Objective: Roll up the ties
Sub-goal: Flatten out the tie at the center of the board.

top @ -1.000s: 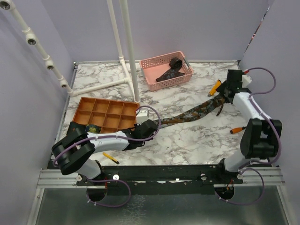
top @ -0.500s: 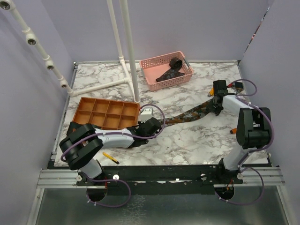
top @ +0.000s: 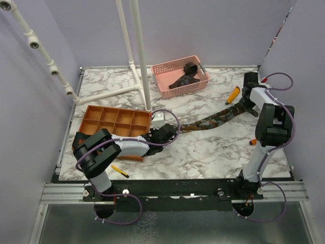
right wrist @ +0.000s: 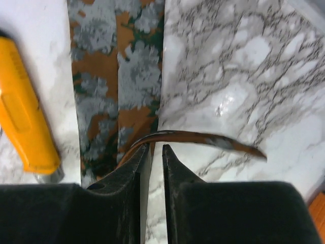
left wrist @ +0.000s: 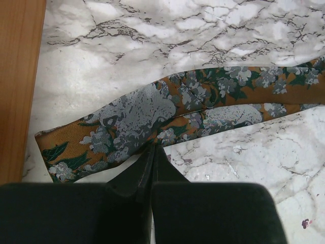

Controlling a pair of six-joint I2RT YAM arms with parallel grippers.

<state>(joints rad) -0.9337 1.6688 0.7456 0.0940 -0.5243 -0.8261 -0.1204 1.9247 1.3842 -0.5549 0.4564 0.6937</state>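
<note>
A long floral tie (top: 213, 120), rust with grey-green flowers, lies stretched across the marble table between my grippers. My left gripper (top: 172, 131) is shut on the near edge of its left end (left wrist: 127, 122); its jaws (left wrist: 153, 148) are pressed together. My right gripper (top: 247, 102) is at the tie's far end. In the right wrist view its jaws (right wrist: 155, 147) stand a narrow gap apart, with marble showing between them. The tie's end (right wrist: 203, 138) curls up and arcs across just past the fingertips. A second dark tie (top: 186, 74), partly rolled, lies in the pink basket (top: 163, 81).
An orange compartment tray (top: 116, 121) sits left of my left gripper. White pipe stands (top: 142, 61) rise at the back. An orange-handled tool (top: 232, 95) lies beside the tie, also seen in the right wrist view (right wrist: 23, 122). Another tool (top: 252, 142) lies by the right arm, and a yellow one (top: 120, 171) near the front edge.
My right gripper swung inward to the left along the tie, then back out toward the far right. My left gripper crept slightly right with the tie's left end.
</note>
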